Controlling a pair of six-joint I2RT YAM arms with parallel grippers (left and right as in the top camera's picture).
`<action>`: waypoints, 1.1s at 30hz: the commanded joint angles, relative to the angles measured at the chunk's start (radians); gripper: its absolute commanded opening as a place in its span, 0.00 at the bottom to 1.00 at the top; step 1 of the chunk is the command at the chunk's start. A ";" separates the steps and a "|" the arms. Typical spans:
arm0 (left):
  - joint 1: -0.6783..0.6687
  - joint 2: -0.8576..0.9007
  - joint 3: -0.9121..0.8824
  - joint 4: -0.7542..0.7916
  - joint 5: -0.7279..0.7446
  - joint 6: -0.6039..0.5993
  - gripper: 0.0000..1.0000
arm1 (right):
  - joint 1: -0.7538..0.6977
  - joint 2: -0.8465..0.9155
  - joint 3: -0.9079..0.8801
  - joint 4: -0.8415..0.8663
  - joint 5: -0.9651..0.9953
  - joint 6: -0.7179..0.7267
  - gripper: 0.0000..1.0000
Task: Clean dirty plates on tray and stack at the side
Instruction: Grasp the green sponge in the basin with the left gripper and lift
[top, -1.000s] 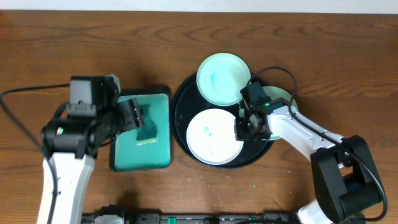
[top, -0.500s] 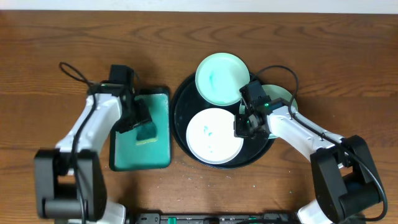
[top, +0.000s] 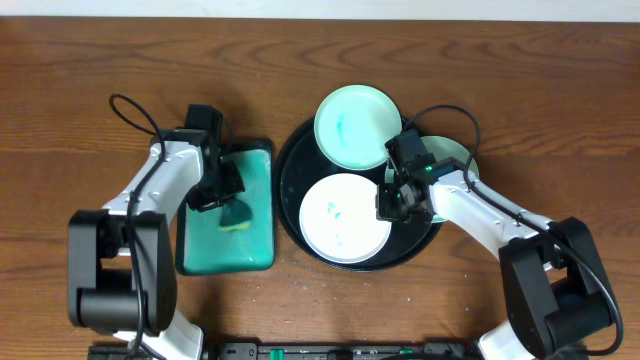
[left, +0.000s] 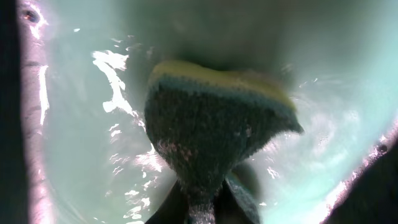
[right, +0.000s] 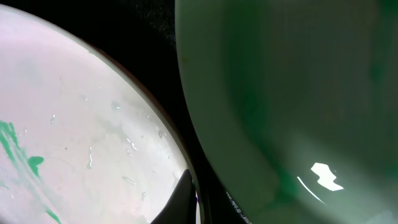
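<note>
The black tray (top: 293, 172) holds a white plate (top: 340, 222) with teal smears at its front, a mint plate (top: 356, 126) on its far rim, and a third pale plate (top: 452, 156) partly hidden under my right arm. My right gripper (top: 392, 204) is shut on the white plate's right rim. In the right wrist view its tips (right: 196, 200) pinch that rim, with the white plate (right: 74, 124) on the left and a mint plate (right: 292, 93) on the right. My left gripper (top: 226, 196) is shut on a yellow-backed sponge (left: 214, 118).
A teal rectangular tray (top: 256, 240) with a dark rim lies left of the black tray, and the sponge (top: 238, 216) is over it. Its wet floor (left: 81, 124) fills the left wrist view. Brown wood tabletop (top: 520, 80) surrounds both trays.
My left arm has stretched out over the teal tray and its gripper has closed on the sponge. The right arm and the plates have not moved.
</note>
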 joint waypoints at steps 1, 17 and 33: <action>0.003 -0.111 0.045 -0.035 -0.031 0.024 0.39 | 0.000 0.019 0.001 0.021 0.087 0.033 0.01; 0.003 -0.044 -0.144 0.093 -0.031 0.023 0.58 | 0.000 0.019 0.001 0.021 0.087 0.033 0.01; 0.003 -0.238 0.092 -0.177 -0.024 0.023 0.07 | 0.000 0.019 0.001 0.010 0.092 0.033 0.01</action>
